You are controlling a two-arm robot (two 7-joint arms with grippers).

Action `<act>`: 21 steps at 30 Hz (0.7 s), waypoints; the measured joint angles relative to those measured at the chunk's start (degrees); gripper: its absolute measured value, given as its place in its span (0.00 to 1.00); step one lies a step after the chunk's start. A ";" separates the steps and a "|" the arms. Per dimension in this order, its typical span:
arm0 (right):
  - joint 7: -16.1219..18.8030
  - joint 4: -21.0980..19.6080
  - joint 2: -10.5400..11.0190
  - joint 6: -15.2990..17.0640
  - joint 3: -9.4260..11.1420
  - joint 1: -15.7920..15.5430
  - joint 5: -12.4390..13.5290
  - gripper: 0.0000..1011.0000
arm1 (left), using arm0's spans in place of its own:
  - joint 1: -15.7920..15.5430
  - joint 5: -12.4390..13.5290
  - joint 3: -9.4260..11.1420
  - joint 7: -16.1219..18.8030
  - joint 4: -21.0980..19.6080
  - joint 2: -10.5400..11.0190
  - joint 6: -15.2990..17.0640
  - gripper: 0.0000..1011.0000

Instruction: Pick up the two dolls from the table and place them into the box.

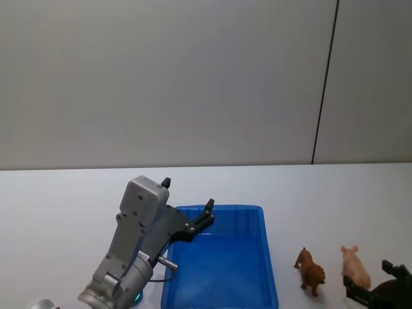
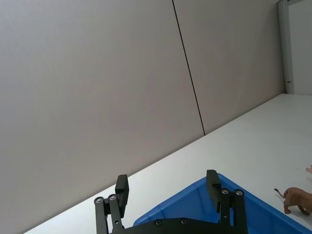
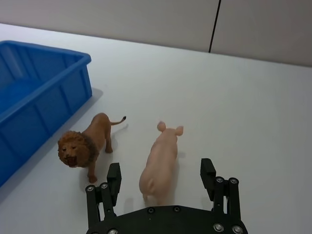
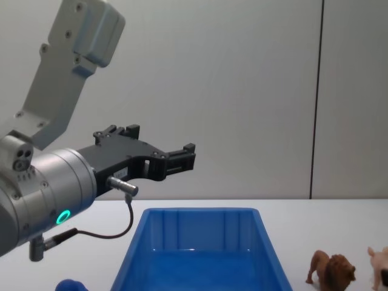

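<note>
The brown lion doll [image 1: 310, 270] and the pale pink pig doll [image 1: 356, 265] stand side by side on the white table, right of the blue box [image 1: 269, 257]. Low behind the pig, my right gripper [image 1: 368, 275] is open. In the right wrist view its fingers [image 3: 114, 178] flank the rear of the pig [image 3: 161, 156] without closing on it; the lion [image 3: 87, 144] is between the pig and the box [image 3: 48, 112]. My left gripper [image 1: 188, 194] hangs open and holds nothing above the box's far left corner, also seen as the left gripper [image 4: 156, 144] above the box [image 4: 200, 227].
The table [image 1: 64, 193] is white, with a plain grey wall behind it. A dark blue object [image 4: 73, 285] shows at the chest view's lower left edge. From the left wrist, the lion [image 2: 297, 199] is visible beyond the box rim [image 2: 263, 212].
</note>
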 joint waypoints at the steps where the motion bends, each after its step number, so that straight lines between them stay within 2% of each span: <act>1: 0.11 0.34 -0.14 0.16 -0.07 0.19 0.02 0.99 | 0.00 0.00 0.00 0.00 0.00 0.00 0.00 0.99; 5: 0.45 2.25 -0.88 0.75 -0.45 1.28 0.14 0.99 | 0.00 0.00 0.00 0.00 0.00 0.00 0.00 0.99; 7: 0.62 3.20 -1.29 1.08 -0.65 1.85 0.27 0.95 | 0.00 0.00 0.00 0.00 0.00 0.00 0.00 0.99; 11: 0.84 4.94 -2.10 1.66 -1.01 2.89 0.58 0.87 | 0.00 0.00 0.00 0.00 0.00 0.00 0.00 0.99; 15: 0.92 6.11 -2.68 2.06 -1.27 3.63 0.87 0.73 | 0.00 0.00 0.00 0.00 0.00 0.00 0.00 0.99; 21: 0.92 7.09 -3.19 2.27 -1.49 4.18 1.13 0.58 | 0.00 0.00 0.00 0.00 0.00 0.00 0.00 0.99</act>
